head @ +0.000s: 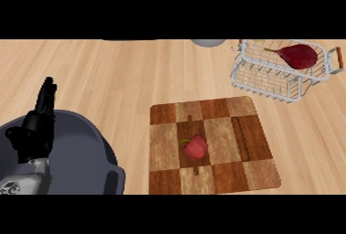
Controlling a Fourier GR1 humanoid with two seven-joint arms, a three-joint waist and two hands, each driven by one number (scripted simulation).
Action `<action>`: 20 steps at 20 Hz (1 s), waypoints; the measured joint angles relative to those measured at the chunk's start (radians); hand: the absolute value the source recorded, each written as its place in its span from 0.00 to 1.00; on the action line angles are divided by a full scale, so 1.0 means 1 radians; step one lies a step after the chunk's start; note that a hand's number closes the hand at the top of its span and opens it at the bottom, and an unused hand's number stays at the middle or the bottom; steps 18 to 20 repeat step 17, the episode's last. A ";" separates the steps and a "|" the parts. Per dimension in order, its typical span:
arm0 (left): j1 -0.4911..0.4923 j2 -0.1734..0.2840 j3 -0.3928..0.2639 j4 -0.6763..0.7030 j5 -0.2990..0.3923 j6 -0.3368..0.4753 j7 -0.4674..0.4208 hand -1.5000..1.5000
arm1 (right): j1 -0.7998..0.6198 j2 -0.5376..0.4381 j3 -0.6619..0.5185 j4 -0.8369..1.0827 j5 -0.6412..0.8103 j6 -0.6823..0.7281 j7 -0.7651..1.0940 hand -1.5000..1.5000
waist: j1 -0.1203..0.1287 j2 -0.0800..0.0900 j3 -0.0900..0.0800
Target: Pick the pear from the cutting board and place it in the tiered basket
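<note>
A dark red pear (pixel 298 55) with a thin stem lies inside the white wire tiered basket (pixel 261 78) at the counter's far right. On the checkered wooden cutting board (pixel 223 171) in the middle sits a small red fruit (pixel 196 146) with a green stem. No hand is near either one. My left hand (pixel 37 132) rests at the left edge, fingers straight and pointing up, holding nothing. My right hand does not show.
A dark grey rounded shape (pixel 81 155) fills the lower left corner behind my left forearm. The rim of a grey round object (pixel 208 42) peeks in at the top edge, left of the basket. Bare wooden counter (pixel 121 77) lies between the board and the basket.
</note>
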 measured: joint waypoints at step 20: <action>0.093 0.010 0.053 -0.060 0.013 0.007 0.005 0.50 | 0.245 -0.331 -0.339 0.211 -0.201 0.323 -0.113 0.00 | -0.084 -0.012 -0.001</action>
